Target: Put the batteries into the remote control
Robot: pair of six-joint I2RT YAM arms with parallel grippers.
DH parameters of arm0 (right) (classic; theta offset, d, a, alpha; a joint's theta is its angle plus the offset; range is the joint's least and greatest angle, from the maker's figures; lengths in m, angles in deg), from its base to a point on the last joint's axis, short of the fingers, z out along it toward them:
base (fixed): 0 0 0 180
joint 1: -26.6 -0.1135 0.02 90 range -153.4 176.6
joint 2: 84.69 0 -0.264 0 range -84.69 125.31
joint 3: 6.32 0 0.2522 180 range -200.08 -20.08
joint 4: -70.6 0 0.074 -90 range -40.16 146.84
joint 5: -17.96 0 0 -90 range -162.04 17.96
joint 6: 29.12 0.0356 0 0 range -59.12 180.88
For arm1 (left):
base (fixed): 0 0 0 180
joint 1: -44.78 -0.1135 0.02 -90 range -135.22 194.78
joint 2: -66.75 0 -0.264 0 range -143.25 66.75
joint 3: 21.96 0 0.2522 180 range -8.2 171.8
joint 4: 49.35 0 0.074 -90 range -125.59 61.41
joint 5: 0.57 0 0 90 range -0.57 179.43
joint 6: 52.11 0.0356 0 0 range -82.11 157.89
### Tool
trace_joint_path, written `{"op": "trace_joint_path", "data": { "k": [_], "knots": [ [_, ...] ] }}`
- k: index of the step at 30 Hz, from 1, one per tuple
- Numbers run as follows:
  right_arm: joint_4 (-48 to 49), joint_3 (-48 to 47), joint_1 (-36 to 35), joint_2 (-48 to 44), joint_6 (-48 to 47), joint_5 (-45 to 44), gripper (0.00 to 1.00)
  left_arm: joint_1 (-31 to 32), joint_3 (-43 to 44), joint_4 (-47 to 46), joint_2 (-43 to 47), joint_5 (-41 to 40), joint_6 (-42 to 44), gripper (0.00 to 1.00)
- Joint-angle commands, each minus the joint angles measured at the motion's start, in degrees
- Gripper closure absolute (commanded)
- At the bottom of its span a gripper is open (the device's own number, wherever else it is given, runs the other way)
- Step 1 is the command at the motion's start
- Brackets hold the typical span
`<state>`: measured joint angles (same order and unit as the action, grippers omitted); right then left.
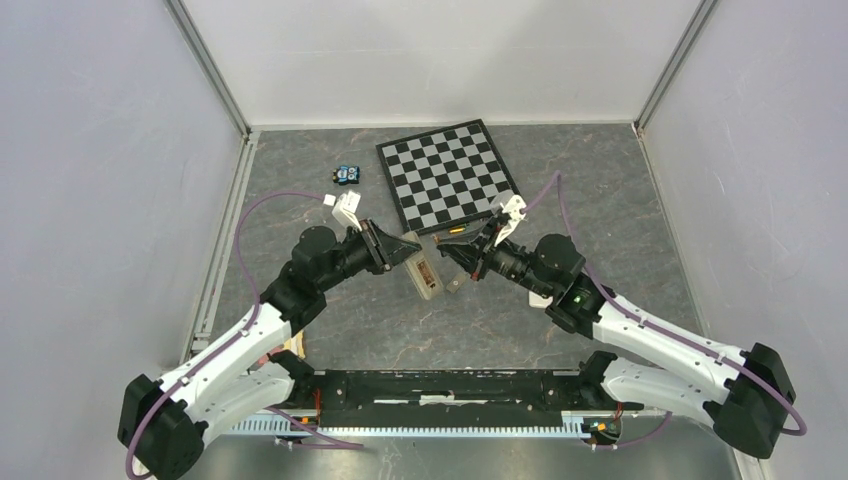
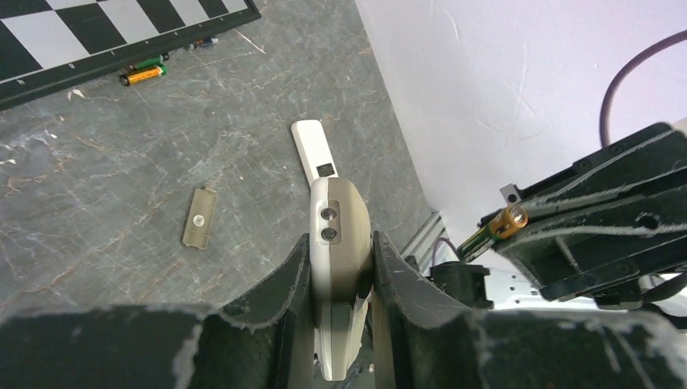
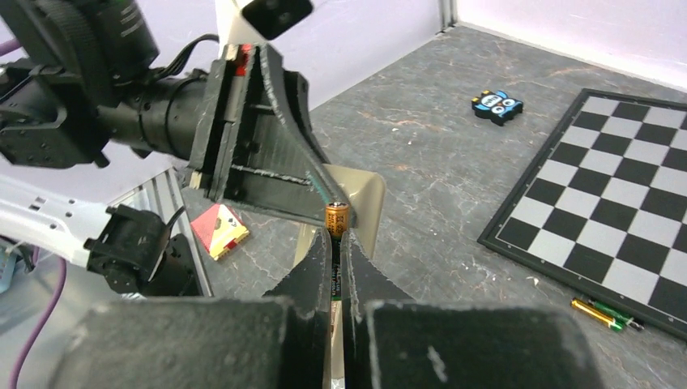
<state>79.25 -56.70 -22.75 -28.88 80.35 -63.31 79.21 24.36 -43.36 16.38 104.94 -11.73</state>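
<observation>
Two arms meet mid-table. Left gripper (image 2: 342, 243) partly closed, clamping remote control (image 2: 339, 215) by its sides. Right gripper (image 3: 336, 243) pinched tight on battery (image 3: 336, 219), gold end poking out, just beside remote control. Loose batteries (image 3: 593, 310) lie at chessboard (image 3: 616, 194) edge.

Lighting: even, diffuse, from overhead; bright on white walls (image 1: 430, 50), slightly washed out. Shadows: soft, faint, under both arms (image 1: 235, 350) on the grey table (image 1: 400, 330). Focus, top view: sharp throughout. Focus, wrist views: near fingers (image 2: 279, 296) soft and blurred; table beyond crisp. Distortion: wide-angle perspective, near parts looming. Highlight: small glint on battery (image 3: 336, 219) cap
</observation>
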Motion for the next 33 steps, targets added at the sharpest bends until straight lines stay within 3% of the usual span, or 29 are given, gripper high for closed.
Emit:
{"op": "trace_joint_path", "data": {
  "k": [1, 33],
  "knots": [
    [3.62, 0.67, -1.39, 0.32, -3.27, 3.87, 1.00, -1.11, 2.54, -4.88, 0.21, 3.60, -5.22, 0.98],
    [5.83, 3.16, -3.30, 5.67, -7.51, 4.10, 1.00, -2.49, 1.37, -7.09, 1.00, 5.86, -13.02, 0.98]
  ]
}}
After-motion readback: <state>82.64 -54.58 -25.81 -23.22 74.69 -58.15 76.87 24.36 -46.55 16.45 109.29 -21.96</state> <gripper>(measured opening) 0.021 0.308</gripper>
